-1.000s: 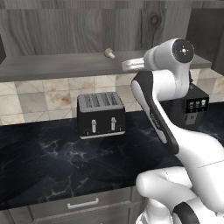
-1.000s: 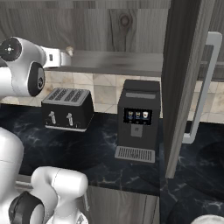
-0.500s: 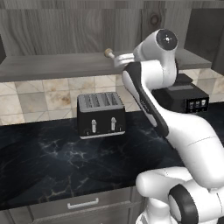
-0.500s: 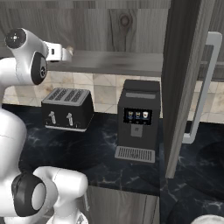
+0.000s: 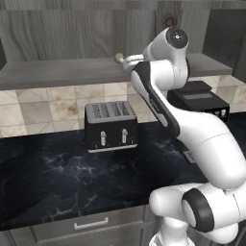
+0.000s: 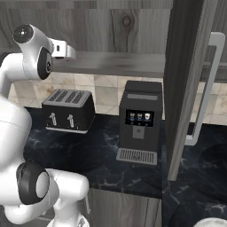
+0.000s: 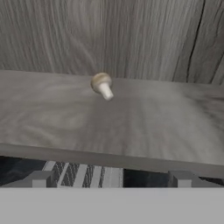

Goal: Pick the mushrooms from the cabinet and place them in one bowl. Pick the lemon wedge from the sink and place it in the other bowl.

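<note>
One mushroom (image 7: pixel 102 85), tan cap with a pale stem, lies on its side on the shelf (image 5: pixel 62 72) of the open grey wood-grain cabinet. In the left base view the mushroom (image 5: pixel 117 57) sits just left of my gripper (image 5: pixel 126 61), which is raised to shelf height. The hand view looks along the shelf (image 7: pixel 131 127): the gripper (image 7: pixel 111 179) is open, its fingertips (image 7: pixel 41 178) are at the shelf's front edge, and the mushroom lies farther in, slightly left of centre. The gripper (image 6: pixel 71 52) holds nothing.
A black toaster (image 5: pixel 111 126) stands on the dark marble counter (image 5: pixel 72 178) under the shelf. To its right is a black coffee machine (image 6: pixel 141 119). The cabinet door (image 6: pixel 186 66) stands open at the right with its pale bar handle (image 6: pixel 208 88). A whitish rim (image 6: pixel 215 222) shows bottom right.
The arm has reached forward toward the shelf, bringing the open gripper closer to the mushroom. The mushroom has not moved.
</note>
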### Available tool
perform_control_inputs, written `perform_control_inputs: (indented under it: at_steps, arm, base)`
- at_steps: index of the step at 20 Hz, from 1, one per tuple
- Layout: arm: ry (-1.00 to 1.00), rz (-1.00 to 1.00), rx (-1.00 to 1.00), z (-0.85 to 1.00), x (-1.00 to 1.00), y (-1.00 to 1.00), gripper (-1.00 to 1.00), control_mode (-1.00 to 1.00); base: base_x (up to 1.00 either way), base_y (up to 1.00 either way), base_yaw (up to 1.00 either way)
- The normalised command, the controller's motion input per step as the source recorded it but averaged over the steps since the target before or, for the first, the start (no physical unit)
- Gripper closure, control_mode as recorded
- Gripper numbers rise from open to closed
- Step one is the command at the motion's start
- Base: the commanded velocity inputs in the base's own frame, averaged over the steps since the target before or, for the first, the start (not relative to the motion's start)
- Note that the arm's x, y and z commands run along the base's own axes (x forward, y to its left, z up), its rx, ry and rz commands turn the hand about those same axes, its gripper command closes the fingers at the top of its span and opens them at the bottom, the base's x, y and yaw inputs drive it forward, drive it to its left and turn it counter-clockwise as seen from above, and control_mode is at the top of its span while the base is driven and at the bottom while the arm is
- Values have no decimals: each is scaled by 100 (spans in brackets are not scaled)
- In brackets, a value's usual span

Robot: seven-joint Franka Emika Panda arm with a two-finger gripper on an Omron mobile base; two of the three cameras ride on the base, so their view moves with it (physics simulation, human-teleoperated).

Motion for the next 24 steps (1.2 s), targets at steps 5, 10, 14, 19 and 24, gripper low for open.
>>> perform_control_inputs:
  at_steps: [5,10,14,19,24]
  arm:
    - [-1,0,0,-5,28,0,-100,-100]
    - [0,0,0,0,29,7,-100,-100]
    - [0,0,0,0,34,11,-100,-100]
    - [0,0,0,-6,33,14,-100,-100]
    - [0,0,0,-5,30,1,-100,-100]
  base:
    - [0,0,0]
    - [0,0,0]
    - [0,0,0]
    - [0,0,0]
    - [0,0,0]
